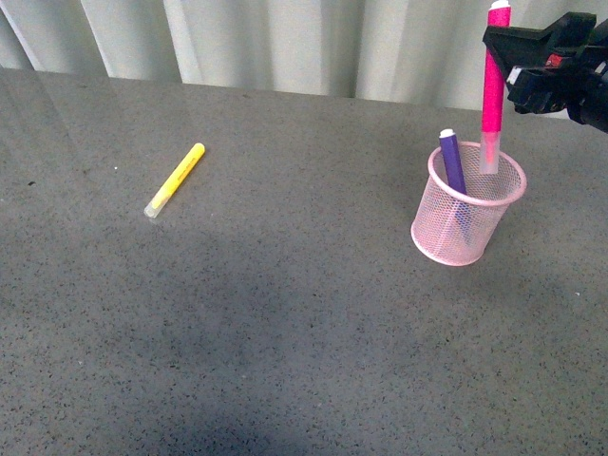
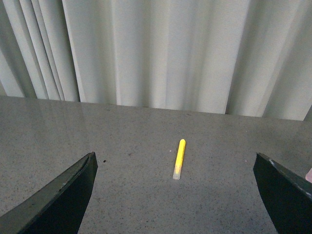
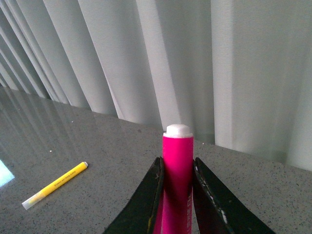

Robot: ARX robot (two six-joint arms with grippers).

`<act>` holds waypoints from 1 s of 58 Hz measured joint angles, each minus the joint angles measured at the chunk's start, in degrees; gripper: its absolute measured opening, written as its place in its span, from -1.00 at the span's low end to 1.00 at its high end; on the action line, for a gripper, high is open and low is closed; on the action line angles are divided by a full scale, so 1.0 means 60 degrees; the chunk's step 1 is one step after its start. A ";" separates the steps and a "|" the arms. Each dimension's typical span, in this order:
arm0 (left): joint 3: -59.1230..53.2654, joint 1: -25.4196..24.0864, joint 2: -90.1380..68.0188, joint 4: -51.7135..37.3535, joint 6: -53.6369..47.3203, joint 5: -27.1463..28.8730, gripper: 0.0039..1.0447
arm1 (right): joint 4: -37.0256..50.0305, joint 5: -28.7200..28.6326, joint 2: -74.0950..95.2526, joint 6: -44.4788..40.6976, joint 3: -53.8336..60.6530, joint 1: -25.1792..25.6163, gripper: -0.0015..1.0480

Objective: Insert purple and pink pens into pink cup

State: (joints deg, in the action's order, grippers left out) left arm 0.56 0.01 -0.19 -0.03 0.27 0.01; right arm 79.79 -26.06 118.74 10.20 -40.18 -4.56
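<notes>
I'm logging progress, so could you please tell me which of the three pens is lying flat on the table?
The yellow pen. The purple pen stands in the cup, and the pink pen is held upright by the right pincer.

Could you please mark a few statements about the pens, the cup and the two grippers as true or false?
1. The purple pen stands inside the pink mesh cup. True.
2. The right gripper is empty. False: its jaws are shut on the pink pen, whose lower end is at the cup's rim.
3. The yellow pen lies flat on the table, apart from the cup. True.
4. The left gripper holds the yellow pen. False: its jaws are open and the pen lies beyond them.
</notes>
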 joint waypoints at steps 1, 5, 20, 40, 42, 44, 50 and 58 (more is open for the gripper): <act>0.0000 0.0000 0.0000 0.0000 0.0000 0.0000 0.88 | 0.0000 0.0000 0.0000 0.0000 0.0004 0.0000 -0.29; 0.0000 0.0000 0.0000 0.0000 0.0000 0.0000 0.88 | 0.0000 0.0000 0.0000 0.0000 0.0040 0.0022 -0.05; 0.0000 0.0000 0.0000 0.0000 0.0000 0.0000 0.88 | 0.0000 -0.0004 0.0000 -0.0004 0.0102 0.0109 0.83; 0.0000 0.0000 0.0000 0.0000 0.0000 0.0000 0.88 | 0.0000 -0.0029 0.0000 0.0000 0.0175 0.0233 0.87; 0.0000 0.0000 0.0000 0.0000 0.0000 0.0000 0.88 | 0.0000 -0.0033 0.0000 0.0000 0.0175 0.0240 0.87; 0.0000 0.0000 0.0000 0.0000 0.0000 0.0000 0.88 | 0.0000 -0.0033 0.0000 0.0000 0.0175 0.0255 0.87; 0.0000 0.0000 0.0000 0.0000 0.0000 0.0000 0.88 | 0.0000 -0.0033 -0.0004 0.0011 0.0178 0.0331 0.87; 0.0000 0.0000 0.0000 0.0000 0.0000 0.0000 0.88 | -0.0729 0.0153 -0.1217 0.0193 0.0346 0.1111 0.87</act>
State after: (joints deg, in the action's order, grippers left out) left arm 0.56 0.01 -0.19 -0.03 0.27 0.01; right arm 75.42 -25.15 111.44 11.35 -38.11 2.11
